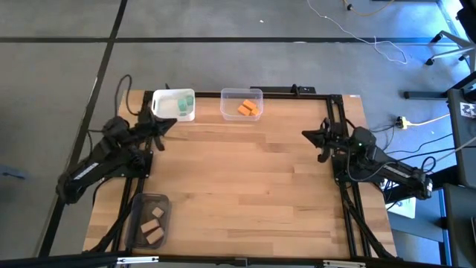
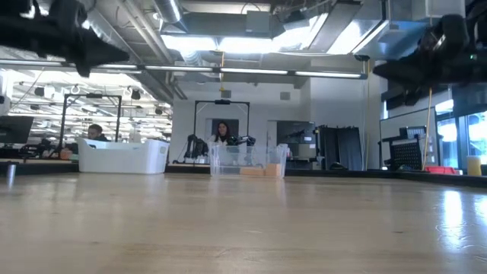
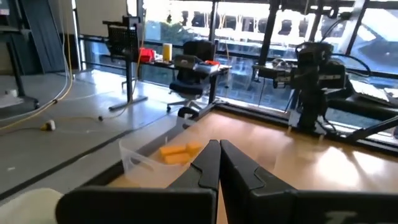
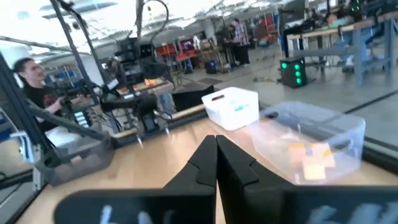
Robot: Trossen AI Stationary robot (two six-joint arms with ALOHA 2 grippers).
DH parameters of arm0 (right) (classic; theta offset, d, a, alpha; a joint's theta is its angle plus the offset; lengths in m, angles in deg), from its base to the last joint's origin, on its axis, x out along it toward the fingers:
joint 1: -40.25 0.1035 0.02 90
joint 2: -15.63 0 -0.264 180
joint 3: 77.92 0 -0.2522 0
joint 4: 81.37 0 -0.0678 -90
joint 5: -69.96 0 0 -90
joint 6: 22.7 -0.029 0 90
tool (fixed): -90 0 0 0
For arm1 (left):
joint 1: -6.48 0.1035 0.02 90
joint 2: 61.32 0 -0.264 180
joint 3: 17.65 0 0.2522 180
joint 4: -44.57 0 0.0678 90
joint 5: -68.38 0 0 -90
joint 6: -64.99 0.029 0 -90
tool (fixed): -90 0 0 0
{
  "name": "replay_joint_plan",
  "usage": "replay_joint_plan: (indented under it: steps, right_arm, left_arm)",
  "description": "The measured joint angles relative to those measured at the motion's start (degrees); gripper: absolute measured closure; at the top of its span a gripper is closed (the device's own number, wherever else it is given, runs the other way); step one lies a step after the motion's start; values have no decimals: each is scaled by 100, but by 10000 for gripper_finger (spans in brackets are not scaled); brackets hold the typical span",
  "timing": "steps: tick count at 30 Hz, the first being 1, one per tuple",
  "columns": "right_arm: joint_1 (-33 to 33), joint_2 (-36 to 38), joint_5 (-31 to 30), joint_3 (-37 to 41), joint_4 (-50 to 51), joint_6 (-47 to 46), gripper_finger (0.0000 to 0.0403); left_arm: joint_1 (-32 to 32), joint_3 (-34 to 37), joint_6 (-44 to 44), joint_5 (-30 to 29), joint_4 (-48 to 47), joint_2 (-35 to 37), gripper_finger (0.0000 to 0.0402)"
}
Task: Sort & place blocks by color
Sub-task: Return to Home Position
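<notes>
The teal-green blocks (image 1: 183, 105) lie in the white bin (image 1: 164, 103) at the table's far edge. The orange blocks (image 1: 248, 109) lie in the clear bin (image 1: 231, 102) beside it, also seen as orange blocks (image 3: 178, 152) in the left wrist view. The tan blocks (image 1: 153, 225) lie in the dark grey bin (image 1: 139, 216) at the near left corner. My left gripper (image 1: 172, 123) is shut and raised near the white bin. My right gripper (image 1: 306, 134) is shut, raised at the table's right side. Neither holds anything.
The wooden table top (image 1: 245, 179) between the arms is bare. A black frame (image 1: 297, 92) runs along the table's edges. People sit in the room beyond the table (image 2: 222, 133). Cables lie on the floor beyond the far right corner.
</notes>
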Motion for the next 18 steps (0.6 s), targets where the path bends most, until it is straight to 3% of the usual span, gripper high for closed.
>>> replay_joint_plan:
  steps: [11, 18]
  right_arm:
    - [-2, -22, 72, 306, -176, 1012, 403]
    - [-2, -24, 206, 306, -181, 1250, 403]
  left_arm:
    - [1, 1388, 334, 145, 1262, -11, 402]
    - [1, 1384, 927, 308, 1362, -7, 402]
